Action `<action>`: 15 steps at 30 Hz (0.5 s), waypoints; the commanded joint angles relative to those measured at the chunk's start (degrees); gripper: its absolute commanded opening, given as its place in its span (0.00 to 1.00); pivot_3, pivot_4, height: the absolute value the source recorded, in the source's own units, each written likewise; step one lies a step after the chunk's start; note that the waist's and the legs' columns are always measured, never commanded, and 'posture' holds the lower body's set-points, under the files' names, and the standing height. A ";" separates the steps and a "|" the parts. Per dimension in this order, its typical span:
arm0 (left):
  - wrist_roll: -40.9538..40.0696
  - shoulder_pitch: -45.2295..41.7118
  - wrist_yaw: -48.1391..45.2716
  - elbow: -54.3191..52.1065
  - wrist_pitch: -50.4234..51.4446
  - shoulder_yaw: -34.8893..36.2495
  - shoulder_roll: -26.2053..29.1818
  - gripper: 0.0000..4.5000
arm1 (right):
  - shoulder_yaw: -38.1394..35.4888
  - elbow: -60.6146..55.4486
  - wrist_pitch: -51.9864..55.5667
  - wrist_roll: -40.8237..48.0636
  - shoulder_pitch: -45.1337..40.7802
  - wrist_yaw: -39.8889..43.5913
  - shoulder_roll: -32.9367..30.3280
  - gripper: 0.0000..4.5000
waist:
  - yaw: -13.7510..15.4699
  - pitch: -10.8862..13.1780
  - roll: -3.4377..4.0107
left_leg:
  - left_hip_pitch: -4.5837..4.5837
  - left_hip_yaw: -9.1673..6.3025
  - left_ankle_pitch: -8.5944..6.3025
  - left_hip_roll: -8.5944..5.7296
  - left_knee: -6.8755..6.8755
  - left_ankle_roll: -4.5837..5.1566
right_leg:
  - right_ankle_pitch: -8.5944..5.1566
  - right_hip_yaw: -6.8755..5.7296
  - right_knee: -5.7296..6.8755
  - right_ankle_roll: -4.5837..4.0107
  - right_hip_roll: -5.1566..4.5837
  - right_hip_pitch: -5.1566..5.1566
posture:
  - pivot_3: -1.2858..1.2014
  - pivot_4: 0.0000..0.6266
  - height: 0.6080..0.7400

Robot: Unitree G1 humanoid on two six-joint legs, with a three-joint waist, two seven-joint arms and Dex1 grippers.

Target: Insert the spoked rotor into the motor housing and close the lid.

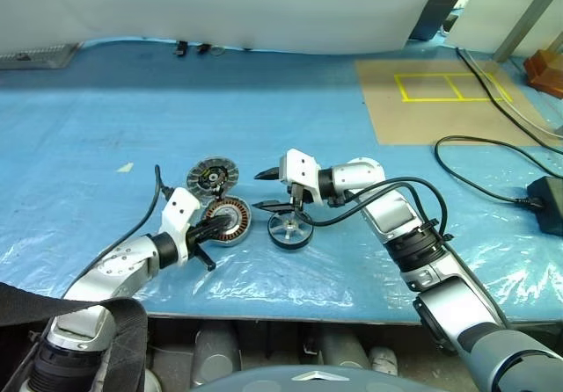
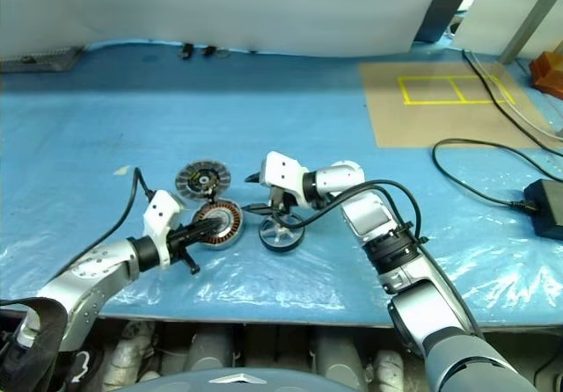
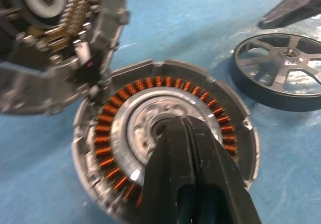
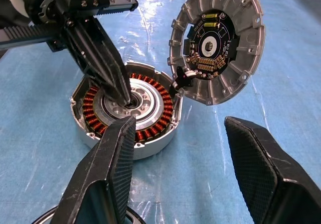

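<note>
We find the motor housing (image 1: 230,219) lying flat on the blue plastic sheet (image 1: 106,128) that covers the table, near the front edge and left of centre, its ring of copper windings facing up. The lid (image 1: 212,177) stands just behind it on the far-left side, tilted open and joined to the housing's rim, so that its ribbed face and dark centre show toward the camera; in the right wrist view we note a circuit board at its middle. The spoked rotor (image 1: 289,230) rests on the sheet just to the right of the housing, apart from it, black rim down and silver spokes up. The left gripper (image 4: 120,94) reaches in from the near left, its two black fingers clenched together, tips resting on the pale centre of the housing; we see nothing grasped between them. The right gripper (image 1: 263,190) comes in from the right and hangs above the rotor, pointing left toward the housing, its fingers (image 4: 108,176) spread apart and holding nothing. A black cable (image 1: 479,159) trails across the sheet at far right, near a brown board (image 1: 422,119) marked with yellow tape.
</note>
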 commanded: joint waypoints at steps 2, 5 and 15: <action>-2.87 0.46 -1.23 -1.99 -2.98 3.95 -0.87 0.01 | -0.64 -0.34 -1.44 0.64 -0.83 -0.57 0.63 0.64 | 0.09 0.01 -0.01 | -0.05 0.00 0.00 0.00 0.00 0.00 | 0.00 0.00 -0.02 0.00 -0.01 -0.02 | 0.52 0.24 1.00; -2.94 0.04 -0.78 -2.17 -3.46 4.14 -1.09 0.01 | -0.62 -0.23 -1.27 0.70 -0.75 -0.74 0.93 0.64 | 0.08 0.01 -0.01 | -0.07 0.00 0.00 0.01 0.00 0.00 | 0.00 0.00 -0.05 0.00 -0.01 -0.02 | 0.52 0.24 1.00; 2.13 -1.53 -0.15 -0.69 -2.76 -3.66 -0.37 0.01 | -0.24 -0.54 -1.02 0.37 -0.46 -1.16 1.22 0.64 | 0.07 0.01 -0.02 | -0.06 0.00 0.00 0.02 -0.04 0.00 | 0.00 0.00 -0.07 0.00 -0.01 -0.04 | 0.52 0.24 1.00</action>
